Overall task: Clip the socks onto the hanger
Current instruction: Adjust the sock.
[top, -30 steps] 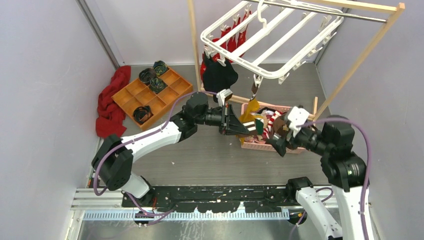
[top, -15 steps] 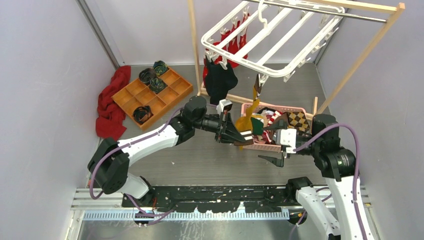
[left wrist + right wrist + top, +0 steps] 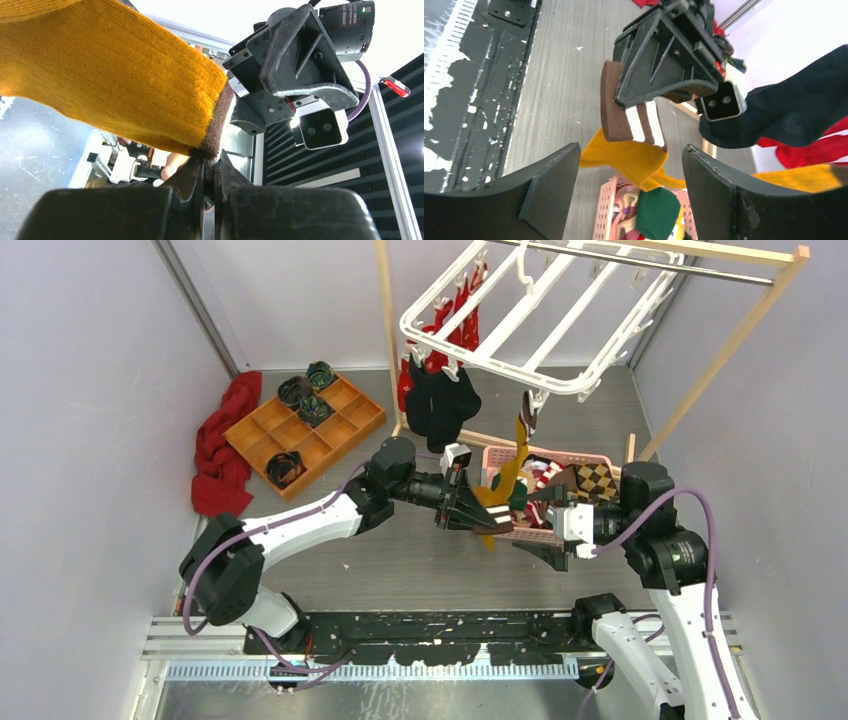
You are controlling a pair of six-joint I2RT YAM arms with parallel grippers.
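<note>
Mustard-yellow knit is filling the left wrist view. The mustard sock [image 3: 115, 85] is hanging in the air over the right half of the desk. A second mustard sock is hanging from a dangling clip on the near edge of the hanger [image 3: 500, 368]. The left gripper [image 3: 210, 175] is pinching the brown striped cuff of the first, its fingers pressed together on it. The right gripper [image 3: 631, 187] is facing it with jaws spread wide, and the cuff is sitting between them, touching neither.

My reading is that the right is lining up to take the cuff. To do that well it should be closing on bare cuff just beside the left fingers, not over them, with the left letting go only once that grip is firm.

The pink basket [image 3: 590, 458] is sitting just below, black socks [image 3: 440, 405] are hanging close on the left, and a post of the wooden rack [image 3: 388, 330] is standing by them. The orange tray [image 3: 350, 400] and red cloth [image 3: 225, 440] are lying well apart, toward the desk's far left corner.
</note>
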